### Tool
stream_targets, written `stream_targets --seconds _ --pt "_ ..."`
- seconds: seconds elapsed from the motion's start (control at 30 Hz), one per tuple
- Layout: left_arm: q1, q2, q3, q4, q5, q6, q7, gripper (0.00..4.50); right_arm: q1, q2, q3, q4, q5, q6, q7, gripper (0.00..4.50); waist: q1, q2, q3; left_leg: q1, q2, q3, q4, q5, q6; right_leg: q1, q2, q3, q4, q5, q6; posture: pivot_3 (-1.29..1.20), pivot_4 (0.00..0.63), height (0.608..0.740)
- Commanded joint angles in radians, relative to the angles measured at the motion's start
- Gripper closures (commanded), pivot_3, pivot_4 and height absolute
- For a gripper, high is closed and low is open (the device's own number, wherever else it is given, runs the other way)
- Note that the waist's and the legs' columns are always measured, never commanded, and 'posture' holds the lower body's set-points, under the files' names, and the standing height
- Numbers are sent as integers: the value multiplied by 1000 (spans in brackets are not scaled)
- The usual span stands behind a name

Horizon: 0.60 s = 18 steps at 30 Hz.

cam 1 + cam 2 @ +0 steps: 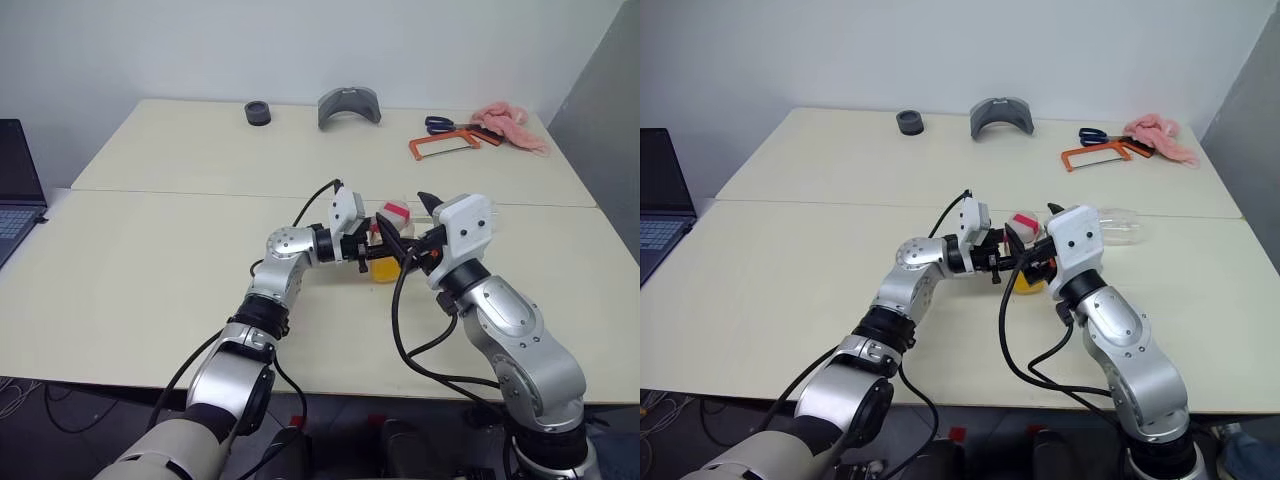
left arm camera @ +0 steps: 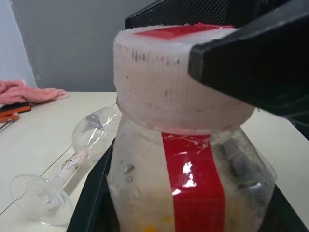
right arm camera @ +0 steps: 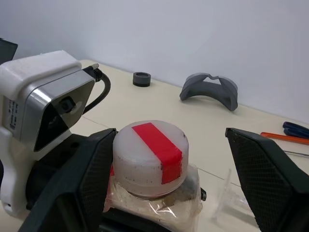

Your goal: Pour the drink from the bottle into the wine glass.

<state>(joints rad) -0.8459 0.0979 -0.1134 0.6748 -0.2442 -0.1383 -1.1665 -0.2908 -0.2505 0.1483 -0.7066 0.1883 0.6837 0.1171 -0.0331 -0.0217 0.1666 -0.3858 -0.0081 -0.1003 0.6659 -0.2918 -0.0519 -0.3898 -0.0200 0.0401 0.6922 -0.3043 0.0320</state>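
Note:
The bottle (image 1: 385, 258) stands upright over the middle of the table, with my left gripper (image 1: 371, 250) shut on its clear body from the left. A red stripe runs up its side and across its pale cap (image 3: 148, 157). The drink (image 1: 384, 271) is a low orange-yellow layer at the bottom. My right gripper (image 3: 181, 166) is open, with one finger (image 3: 91, 183) close beside the cap and the other finger (image 3: 270, 186) well clear of it. The wine glass (image 1: 1120, 226) lies on its side on the table to the right of the bottle, and it looks empty.
A laptop (image 1: 15, 190) sits at the left edge. Along the far side are a black ring (image 1: 258, 113), a grey curved piece (image 1: 349, 106), blue scissors (image 1: 445, 125), an orange hacksaw (image 1: 440, 148) and a pink cloth (image 1: 512, 126).

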Motion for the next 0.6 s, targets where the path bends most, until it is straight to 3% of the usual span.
stream_targets --seconds 0.03,0.17,0.3,0.5,0.6 --pt "-20 4 7 -28 -2 -21 -3 2766 -12 9 -19 -14 -2 -34 14 1274 0 0 0 0 0 0 0 0 0 0 0 0 0 0 0 0 150 740" --pt "-18 7 7 -31 -1 -18 -8 2766 -12 6 -21 -6 15 -35 57 2608 0 0 0 0 0 0 0 0 0 0 0 0 0 0 0 0 150 740" --pt "-23 16 2 -36 -9 -4 -42 2766 -33 -64 -39 15 82 -60 203 2685 0 0 0 0 0 0 0 0 0 0 0 0 0 0 0 0 150 740" --pt "-56 51 -13 -10 -8 0 -158 2777 -187 -383 -96 185 252 -128 694 2685 0 1 1 1 -2 2 0 0 1 1 1 0 -2 0 0 0 150 740" --pt "-68 54 -10 -1 -8 -1 -176 2778 -250 -444 -109 240 342 -72 795 2685 0 1 1 1 -1 2 -1 0 1 1 2 -1 -2 0 0 0 150 740"
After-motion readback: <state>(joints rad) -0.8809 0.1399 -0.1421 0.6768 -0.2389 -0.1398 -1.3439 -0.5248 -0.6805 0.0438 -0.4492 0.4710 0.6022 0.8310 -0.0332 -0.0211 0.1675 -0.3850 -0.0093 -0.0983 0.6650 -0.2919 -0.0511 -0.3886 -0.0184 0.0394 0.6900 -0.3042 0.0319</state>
